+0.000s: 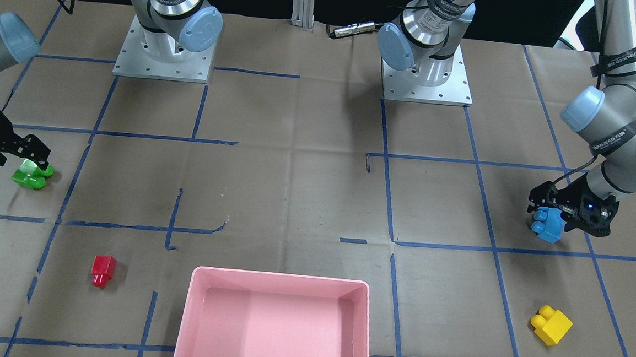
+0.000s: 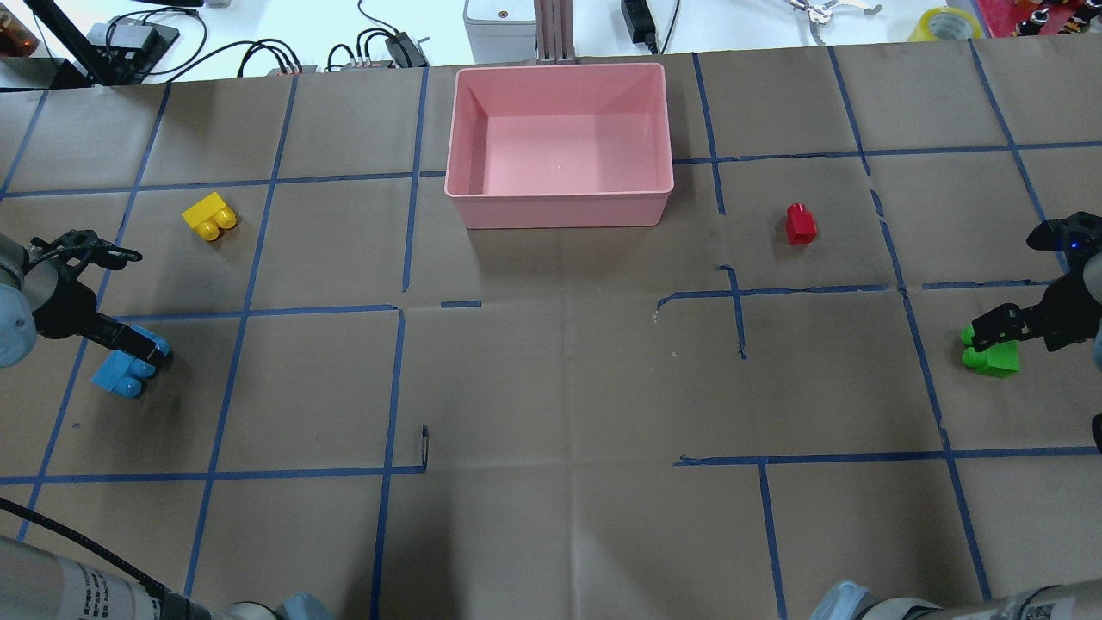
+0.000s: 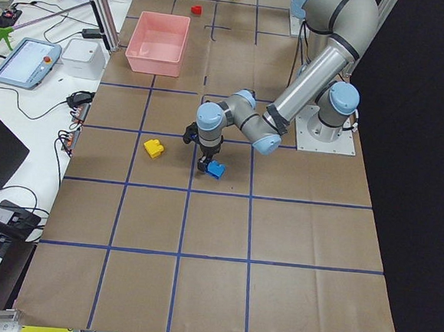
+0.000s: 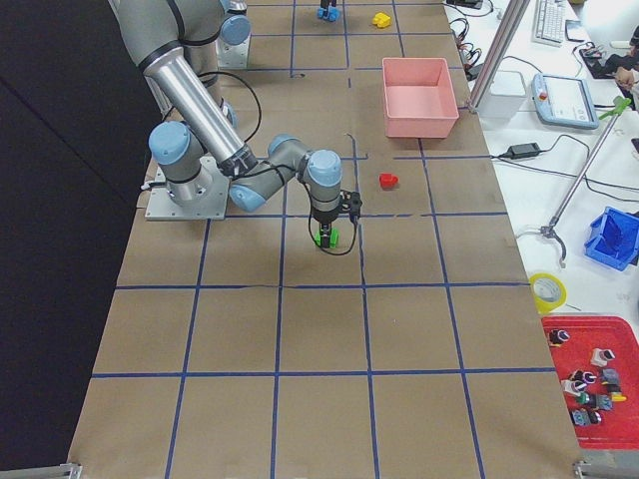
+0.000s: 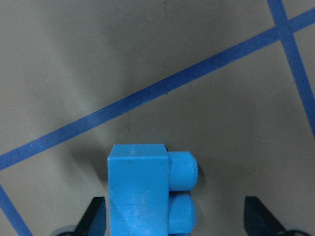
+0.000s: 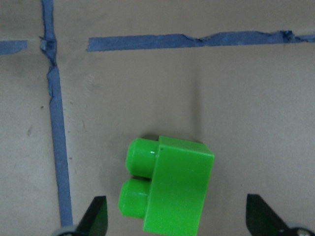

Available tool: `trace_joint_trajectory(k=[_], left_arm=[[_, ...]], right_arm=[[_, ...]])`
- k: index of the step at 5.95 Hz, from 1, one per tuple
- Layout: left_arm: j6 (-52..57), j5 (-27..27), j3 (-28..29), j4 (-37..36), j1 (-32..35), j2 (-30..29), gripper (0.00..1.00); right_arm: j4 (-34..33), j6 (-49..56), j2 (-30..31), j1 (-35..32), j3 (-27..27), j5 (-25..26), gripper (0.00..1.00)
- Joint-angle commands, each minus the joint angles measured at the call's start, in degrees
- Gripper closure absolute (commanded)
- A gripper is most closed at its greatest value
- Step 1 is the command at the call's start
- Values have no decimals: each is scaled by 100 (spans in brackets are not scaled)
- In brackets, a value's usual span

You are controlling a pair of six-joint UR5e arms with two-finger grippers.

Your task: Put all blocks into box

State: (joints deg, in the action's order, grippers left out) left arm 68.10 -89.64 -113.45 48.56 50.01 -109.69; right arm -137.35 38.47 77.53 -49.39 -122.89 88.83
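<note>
Four bricks lie outside the pink tray (image 2: 560, 209), set at 12 o'clock on the bench (image 2: 560, 387). Left jaws, wide open, straddle the light-blue brick (image 2: 125, 375) at 9 o'clock; right jaws, equally open, straddle the green brick (image 2: 992, 355) at 3 o'clock, each seemingly placed for closing. Yellow brick (image 2: 209, 216) at 10 o'clock and red brick (image 2: 801, 224) at 2 o'clock lie unattended.

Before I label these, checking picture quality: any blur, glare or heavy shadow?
Left wrist view: blue block sharp, soft shadow beside it. Right wrist view: green block sharp, small glint on a stud. Overhead view: dark shadows on the table near the robot.
</note>
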Motion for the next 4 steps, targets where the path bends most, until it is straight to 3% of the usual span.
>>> trace_joint_trajectory(k=[1, 3, 4], left_arm=[[221, -1, -11, -162, 0, -104, 1], [362, -36, -11, -338, -9, -316, 2], [362, -149, -11, -338, 0, -308, 7]], right_arm=[[-230, -24, -158, 0, 20, -59, 1], [-231, -59, -185, 0, 11, -94, 1], [-231, -68, -229, -9, 11, -94, 1]])
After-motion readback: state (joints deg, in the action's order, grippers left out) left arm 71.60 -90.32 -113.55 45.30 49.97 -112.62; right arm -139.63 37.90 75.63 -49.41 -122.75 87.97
